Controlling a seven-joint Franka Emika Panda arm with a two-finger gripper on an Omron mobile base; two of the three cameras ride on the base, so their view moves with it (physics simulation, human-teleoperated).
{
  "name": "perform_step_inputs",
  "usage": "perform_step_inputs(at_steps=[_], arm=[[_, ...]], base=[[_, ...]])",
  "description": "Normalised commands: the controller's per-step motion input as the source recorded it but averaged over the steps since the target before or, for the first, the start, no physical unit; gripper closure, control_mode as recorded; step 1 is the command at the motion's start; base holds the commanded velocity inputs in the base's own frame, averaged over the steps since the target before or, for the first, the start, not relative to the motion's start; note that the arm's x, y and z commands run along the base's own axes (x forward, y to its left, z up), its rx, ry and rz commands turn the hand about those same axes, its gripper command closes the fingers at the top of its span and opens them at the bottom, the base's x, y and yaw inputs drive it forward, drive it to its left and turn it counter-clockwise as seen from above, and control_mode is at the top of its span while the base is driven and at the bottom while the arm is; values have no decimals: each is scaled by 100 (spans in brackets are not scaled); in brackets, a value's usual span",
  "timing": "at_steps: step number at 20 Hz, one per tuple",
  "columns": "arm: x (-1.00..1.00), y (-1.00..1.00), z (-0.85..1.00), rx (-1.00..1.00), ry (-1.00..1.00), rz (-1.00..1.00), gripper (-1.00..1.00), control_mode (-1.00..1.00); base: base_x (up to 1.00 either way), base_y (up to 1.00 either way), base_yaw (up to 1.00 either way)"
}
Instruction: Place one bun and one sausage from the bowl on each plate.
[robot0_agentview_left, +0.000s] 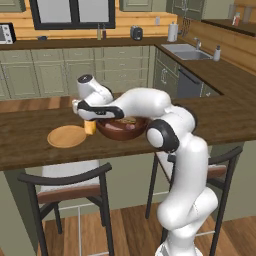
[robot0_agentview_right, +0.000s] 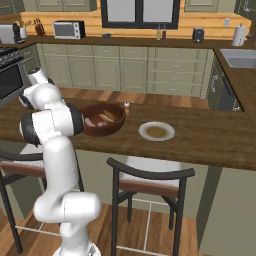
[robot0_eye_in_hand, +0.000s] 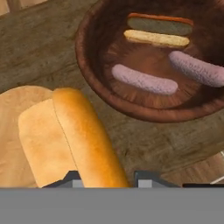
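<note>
My gripper (robot0_eye_in_hand: 109, 180) is shut on a golden split bun (robot0_eye_in_hand: 83, 140), which hangs between the finger tips just above the counter. The bun (robot0_agentview_left: 90, 128) sits between the light tan plate (robot0_agentview_left: 66, 136) and the dark wooden bowl (robot0_agentview_left: 122, 131), overlapping the tan plate's (robot0_eye_in_hand: 13, 131) right edge in the hand view. Inside the bowl (robot0_eye_in_hand: 87, 57) lie two pinkish sausages (robot0_eye_in_hand: 144, 80) (robot0_eye_in_hand: 197, 68) and a second bun (robot0_eye_in_hand: 157, 33). The pale plate (robot0_agentview_right: 145, 131) with a brownish centre lies bare to the right of the bowl (robot0_agentview_right: 102, 127).
The plates and the bowl stand on a long dark wooden counter (robot0_agentview_left: 30, 145). Two bar stools (robot0_agentview_left: 70, 185) (robot0_agentview_right: 150, 182) stand against its near edge. A small shaker (robot0_agentview_right: 126, 105) stands behind the bowl. A sink (robot0_agentview_left: 187, 51) is at the far right.
</note>
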Motion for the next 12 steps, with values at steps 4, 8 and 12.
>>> perform_step_inputs(at_steps=[4, 8, 12], arm=[[0, 78, 0, 0, 4, -2, 100, -100], [7, 63, 0, 0, 11, 0, 100, -100], [1, 63, 0, 0, 12, 0, 100, -100]], base=[[0, 0, 0], [0, 0, 0], [0, 0, 0]])
